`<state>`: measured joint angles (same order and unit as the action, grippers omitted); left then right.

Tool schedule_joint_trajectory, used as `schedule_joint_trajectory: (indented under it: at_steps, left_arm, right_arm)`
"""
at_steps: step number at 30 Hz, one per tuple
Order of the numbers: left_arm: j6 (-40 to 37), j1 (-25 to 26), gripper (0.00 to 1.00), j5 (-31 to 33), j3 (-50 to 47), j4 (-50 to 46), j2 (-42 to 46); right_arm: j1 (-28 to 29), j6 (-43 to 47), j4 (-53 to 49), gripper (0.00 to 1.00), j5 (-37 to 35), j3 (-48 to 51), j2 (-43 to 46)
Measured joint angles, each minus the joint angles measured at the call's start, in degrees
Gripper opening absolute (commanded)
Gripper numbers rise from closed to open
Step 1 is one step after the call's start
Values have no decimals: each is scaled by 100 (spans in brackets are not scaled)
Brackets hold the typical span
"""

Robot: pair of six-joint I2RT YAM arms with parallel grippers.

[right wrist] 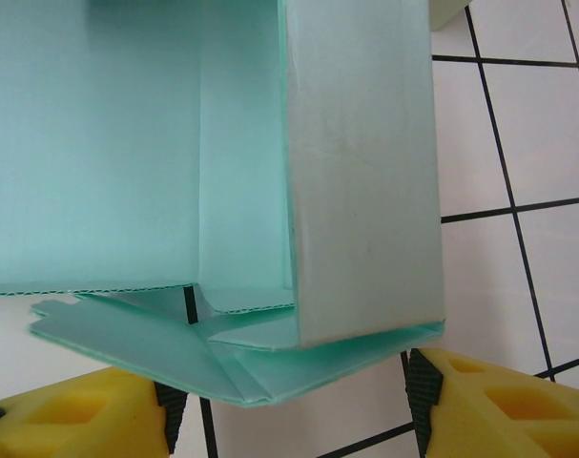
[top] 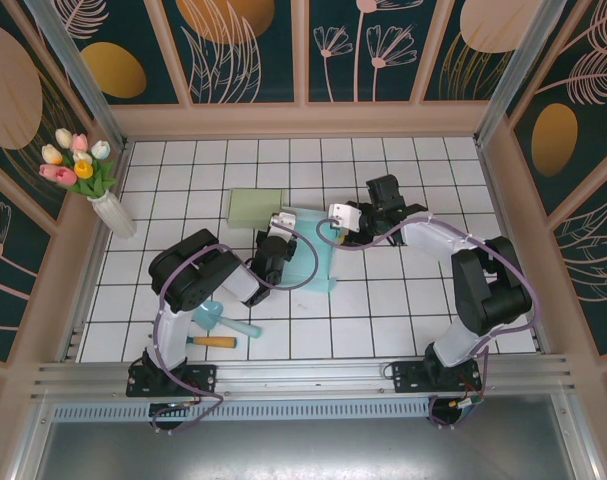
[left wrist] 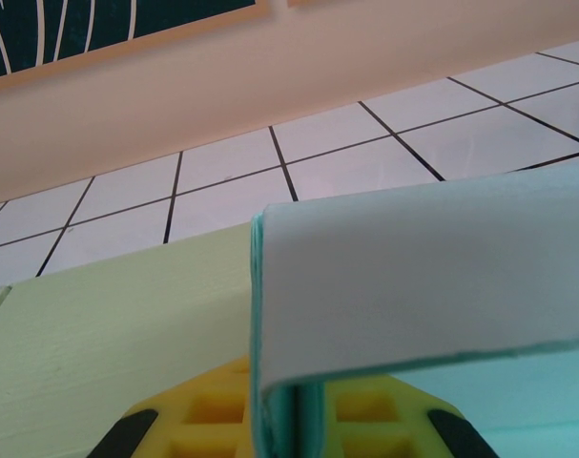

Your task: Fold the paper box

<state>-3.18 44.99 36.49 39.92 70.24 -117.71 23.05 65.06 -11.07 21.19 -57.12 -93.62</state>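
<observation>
Paper box: the teal paper box (top: 318,262) lies near the middle of the top view, on the white tiled table (top: 403,320), between the two wrists.
Box shape: partly formed; in the right wrist view one wall stands upright at centre right, the inside opens toward the upper left, and loose bottom flaps splay along the lower edge.
Left gripper: the left gripper (left wrist: 287,425) is clamped on a wall of the box; in the left wrist view the teal edge rises from bottom centre between the yellow fingers (left wrist: 208,420), and a panel bends over to the right across the middle of the frame.
Right gripper: the right gripper (right wrist: 294,415) stands spread wide, one yellow finger at the lower left corner and one at the lower right.
Box to right gripper: the box's lower corner and folded flaps hang just above the gap between the black pads (right wrist: 423,386); whether a pad touches the paper cannot be told.
Green box: a pale green closed box lies just upper left of the teal box, its edge against the box wall in the left wrist view.
Vase: a white vase of tulips (top: 111,210) stands at the left edge of the top view, well apart from the box.
</observation>
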Motion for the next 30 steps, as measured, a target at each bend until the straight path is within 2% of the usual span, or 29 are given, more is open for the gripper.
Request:
schedule_joint_trajectory:
  at_steps: [10,22,30]
  left_arm:
    - [0,0,12,2,0,-7,0]
    - [0,0,12,7,7,-17,0]
    - [0,-11,12,26,7,-39,0]
  right_arm:
    - [66,-645,-131,72,173,0,-15]
    - [68,-1554,-133,72,249,0,-107]
    - [68,-2076,92,67,208,0,-203]
